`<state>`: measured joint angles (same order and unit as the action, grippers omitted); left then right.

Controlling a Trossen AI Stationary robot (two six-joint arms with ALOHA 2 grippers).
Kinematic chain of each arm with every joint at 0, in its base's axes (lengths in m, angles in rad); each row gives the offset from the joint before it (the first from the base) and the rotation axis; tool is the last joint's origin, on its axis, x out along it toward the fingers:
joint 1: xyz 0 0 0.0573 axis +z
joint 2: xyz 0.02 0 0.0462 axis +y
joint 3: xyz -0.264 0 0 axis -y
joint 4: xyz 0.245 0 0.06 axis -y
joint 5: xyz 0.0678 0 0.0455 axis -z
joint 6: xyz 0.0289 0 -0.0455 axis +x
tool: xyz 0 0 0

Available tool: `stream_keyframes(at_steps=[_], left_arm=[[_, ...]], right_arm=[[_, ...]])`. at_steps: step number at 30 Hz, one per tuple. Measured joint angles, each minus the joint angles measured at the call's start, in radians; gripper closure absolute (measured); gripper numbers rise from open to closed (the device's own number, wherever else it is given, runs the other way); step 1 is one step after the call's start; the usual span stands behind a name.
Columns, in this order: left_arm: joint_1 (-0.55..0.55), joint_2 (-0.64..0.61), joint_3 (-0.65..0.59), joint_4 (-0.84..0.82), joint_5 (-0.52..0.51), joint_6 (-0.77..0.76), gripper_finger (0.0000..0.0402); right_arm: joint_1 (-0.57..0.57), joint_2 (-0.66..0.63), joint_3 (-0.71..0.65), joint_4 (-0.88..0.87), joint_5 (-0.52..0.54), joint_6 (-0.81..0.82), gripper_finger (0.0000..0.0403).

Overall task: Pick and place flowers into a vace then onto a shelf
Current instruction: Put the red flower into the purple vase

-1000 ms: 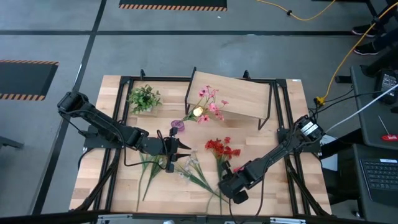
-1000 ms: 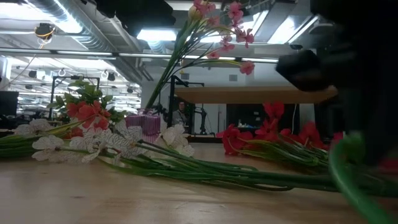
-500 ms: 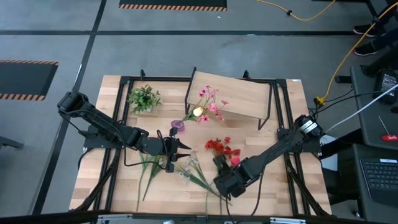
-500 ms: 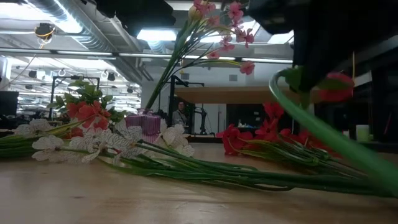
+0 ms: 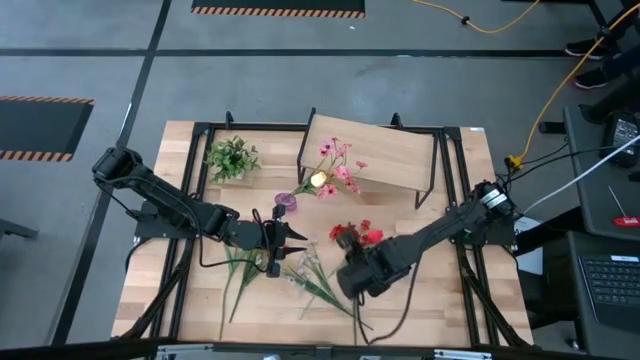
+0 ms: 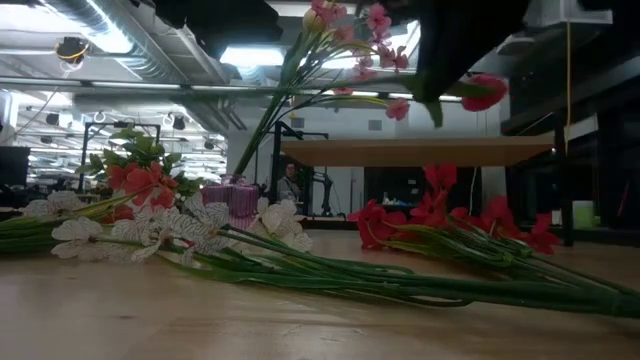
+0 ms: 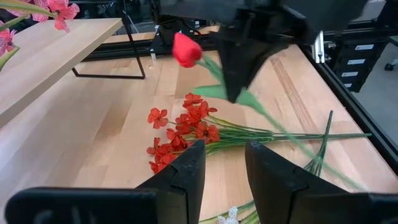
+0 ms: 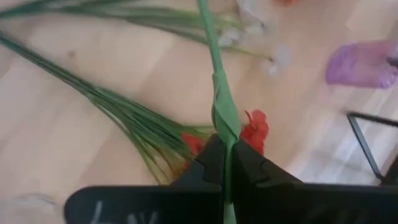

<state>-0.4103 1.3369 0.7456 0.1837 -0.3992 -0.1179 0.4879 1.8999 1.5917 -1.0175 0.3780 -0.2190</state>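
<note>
My right gripper [image 5: 352, 264] hangs above the table's middle, shut on a long-stemmed flower with a single red bloom [image 7: 185, 50]. More flowers lie flat on the table: a red bunch [image 7: 186, 127] under the gripper and white ones [image 5: 303, 264] to its left. A small purple vase [image 5: 286, 203] stands before the shelf [image 5: 390, 160] and holds pink and yellow flowers [image 5: 333, 172]. My left gripper [image 7: 224, 168] waits open over the white flowers, with nothing between its fingers. My right gripper pinches the green stem [image 8: 225, 127] between its two fingers, a short way below the bloom and next to a leaf. It comes steeply from above, across the stem. The bloom [image 6: 485, 90] is clear of the table, and the stem [image 7: 280, 127] slants down behind.
A small bushy green plant [image 5: 232, 158] stands at the far left of the table. Black frame rails [image 5: 190, 220] run along both sides. Green stems [image 6: 380, 280] lie across the near middle of the table.
My right gripper has risen and gone toward the table's far and left side, tipping and rolling as it went. It has carried the red-bloomed flower up with it, bloom end first, the long stem swinging up off the near tabletop.
</note>
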Motion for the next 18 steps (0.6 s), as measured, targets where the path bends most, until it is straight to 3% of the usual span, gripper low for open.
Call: stream_keyframes(at_steps=[5,11,18], left_arm=[[0.000,0.000,0.000,0.038,-0.018,-0.028,0.0282],[0.000,0.000,0.000,0.128,-0.019,-0.067,0.0233],[0.019,0.000,0.000,0.129,-0.016,-0.257,0.0197]], right_arm=[[-0.034,-0.007,0.000,-0.011,0.023,-0.026,0.0401],[-0.068,-0.007,0.000,0.008,0.025,-0.085,0.0401],[-0.092,-0.007,0.000,0.048,0.092,-0.174,0.0401]])
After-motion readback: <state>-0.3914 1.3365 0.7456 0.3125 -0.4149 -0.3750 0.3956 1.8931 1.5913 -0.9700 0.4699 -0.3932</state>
